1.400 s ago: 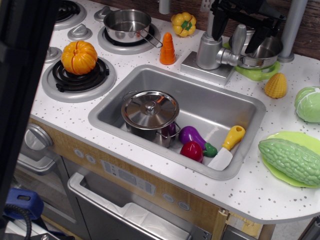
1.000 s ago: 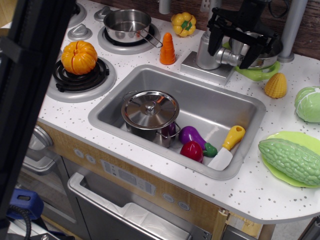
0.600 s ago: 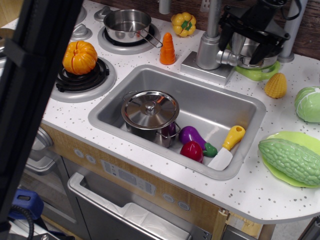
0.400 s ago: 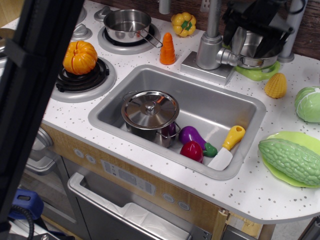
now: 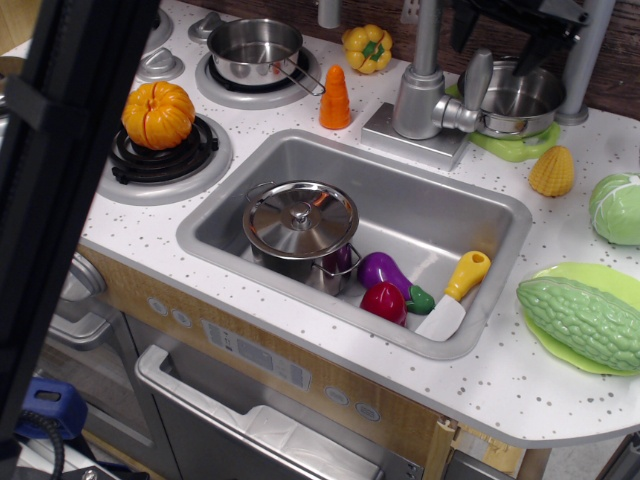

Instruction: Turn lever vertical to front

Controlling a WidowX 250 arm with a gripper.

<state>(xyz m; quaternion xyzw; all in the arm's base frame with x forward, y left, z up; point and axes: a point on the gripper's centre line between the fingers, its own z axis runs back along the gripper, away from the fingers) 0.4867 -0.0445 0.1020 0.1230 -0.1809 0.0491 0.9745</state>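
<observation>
The lever [image 5: 478,80] is a small silver-grey paddle. It stands roughly upright on the right side of the grey faucet body [image 5: 417,100], joined by a short stub, behind the sink [image 5: 470,190]. My black gripper [image 5: 498,35] hangs above and slightly behind the lever at the top edge, partly cut off. Its fingers are spread apart with nothing between them, and they are clear of the lever.
A metal bowl [image 5: 520,100] on a green plate sits right behind the lever. The sink holds a lidded pot [image 5: 300,222], eggplant [image 5: 385,270], and a knife [image 5: 455,295]. A carrot [image 5: 335,98], corn [image 5: 552,170] and cabbage [image 5: 615,208] stand nearby. A black bar [image 5: 70,180] blocks the left.
My gripper straddled the lever, then shifted right and lifted up and away to the top edge. The lever stands upright as before.
</observation>
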